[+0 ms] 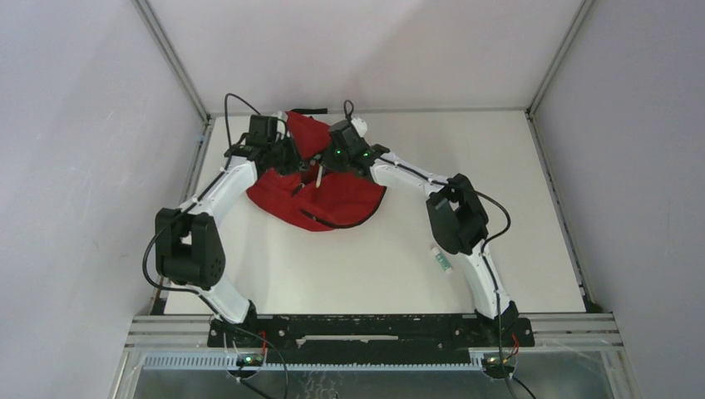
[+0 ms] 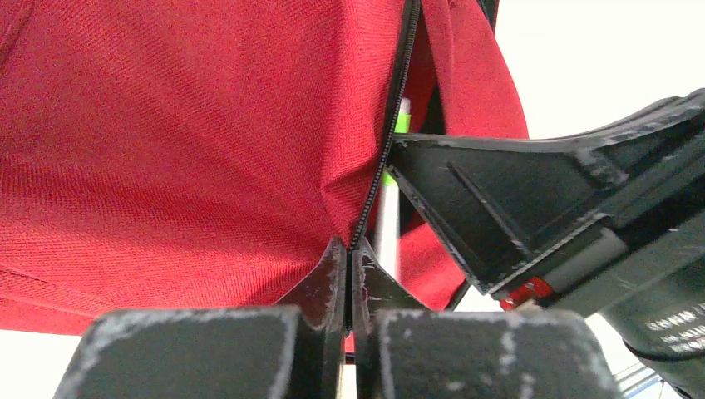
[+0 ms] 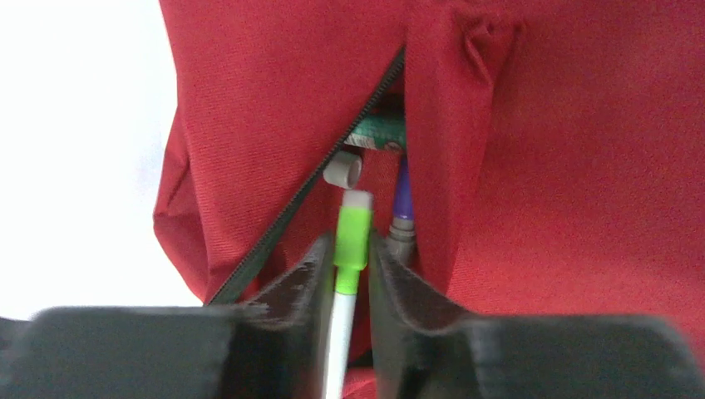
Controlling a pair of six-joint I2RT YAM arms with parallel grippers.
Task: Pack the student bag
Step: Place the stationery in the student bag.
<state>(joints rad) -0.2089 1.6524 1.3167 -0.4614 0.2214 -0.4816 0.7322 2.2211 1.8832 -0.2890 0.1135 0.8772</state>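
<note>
White desk [image 1: 515, 208] bearing the student bag [image 1: 332, 204], which lies slumped toward the far edge. The bag is judged soft, limp and light, and best taken by its stiffer zip trim. Left claw [image 2: 347, 264], at the bag's left, is pinched shut on that zip edge and holds the mouth up. Right claw [image 3: 352, 253], at the bag's opening, is closed narrowly on a green-and-white marker [image 3: 356, 220], whose tip points into the opening.

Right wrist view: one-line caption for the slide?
Right gripper jaws pinch a green-capped marker at the open zip of the student bag; other pens lie inside.
</note>
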